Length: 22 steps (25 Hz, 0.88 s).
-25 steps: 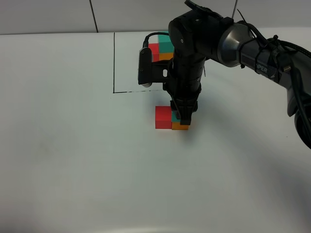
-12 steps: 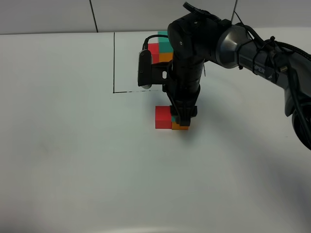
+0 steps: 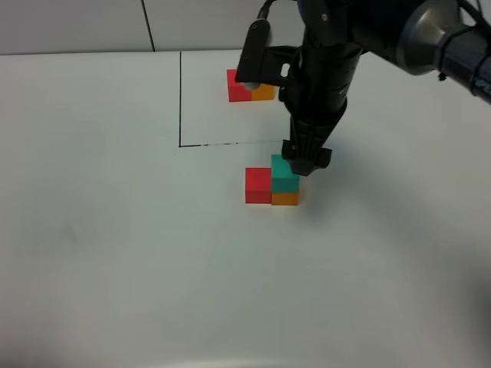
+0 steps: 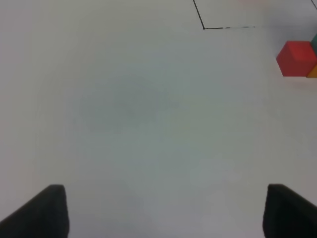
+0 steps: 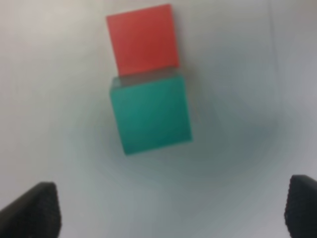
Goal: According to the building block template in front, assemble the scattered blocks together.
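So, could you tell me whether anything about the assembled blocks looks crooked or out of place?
Nothing stands out: the teal block sits squarely on the orange block, beside the red block.

A robotics lab test bench: a plain white surface (image 3: pixel 107 253) marked with a thin black taped-off rectangle outline (image 3: pixel 180 100), a pale panelled wall (image 3: pixel 77 23) behind, and a black cable-wrapped robot arm (image 3: pixel 330 69) overhead.

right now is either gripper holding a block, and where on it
Nothing is held. The right gripper is open above the teal block, which sits on the orange block. The left gripper is open over bare table.
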Available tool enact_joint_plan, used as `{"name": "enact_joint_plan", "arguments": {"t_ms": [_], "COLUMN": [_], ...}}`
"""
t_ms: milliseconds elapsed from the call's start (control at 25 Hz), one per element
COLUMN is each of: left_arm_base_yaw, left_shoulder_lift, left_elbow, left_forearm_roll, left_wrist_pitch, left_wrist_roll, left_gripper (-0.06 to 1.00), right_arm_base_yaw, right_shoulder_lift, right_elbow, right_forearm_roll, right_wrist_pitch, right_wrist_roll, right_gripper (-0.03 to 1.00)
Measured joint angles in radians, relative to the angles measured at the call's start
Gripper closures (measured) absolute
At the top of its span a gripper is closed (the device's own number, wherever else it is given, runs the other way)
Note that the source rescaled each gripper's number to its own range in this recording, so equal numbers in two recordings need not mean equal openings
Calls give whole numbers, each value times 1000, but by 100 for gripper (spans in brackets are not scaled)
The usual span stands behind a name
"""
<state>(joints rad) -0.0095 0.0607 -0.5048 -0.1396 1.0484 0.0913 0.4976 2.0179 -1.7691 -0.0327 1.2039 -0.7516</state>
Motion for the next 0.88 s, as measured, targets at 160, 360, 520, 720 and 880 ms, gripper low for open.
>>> {"name": "enact_joint_plan", "arguments": {"t_ms": [160,360,520,720,880], "left_arm_base_yaw": [0,0,0,0,0], "left_shoulder_lift": [0,0,0,0,0], "left_elbow": [0,0,0,0,0], "left_forearm_roll": [0,0,0,0,0], "left_wrist_pitch": [0,0,0,0,0], "left_wrist_roll": [0,0,0,0,0], "left_gripper": [27,27,27,27,27], "right_arm_base_yaw": [-49,-96,-124,-132,-132], "right_shoulder_lift": [-138,-372,-567,-696,-708], "right_elbow": [182,514,720,799,802], "right_forearm_roll": [19,33,33,-12,-33], "right_wrist_pitch": [-25,-184,-266,-324,-388], "right_wrist_roll": [70,210,345,447,514], "right_gripper": [11,11,11,11,11]}}
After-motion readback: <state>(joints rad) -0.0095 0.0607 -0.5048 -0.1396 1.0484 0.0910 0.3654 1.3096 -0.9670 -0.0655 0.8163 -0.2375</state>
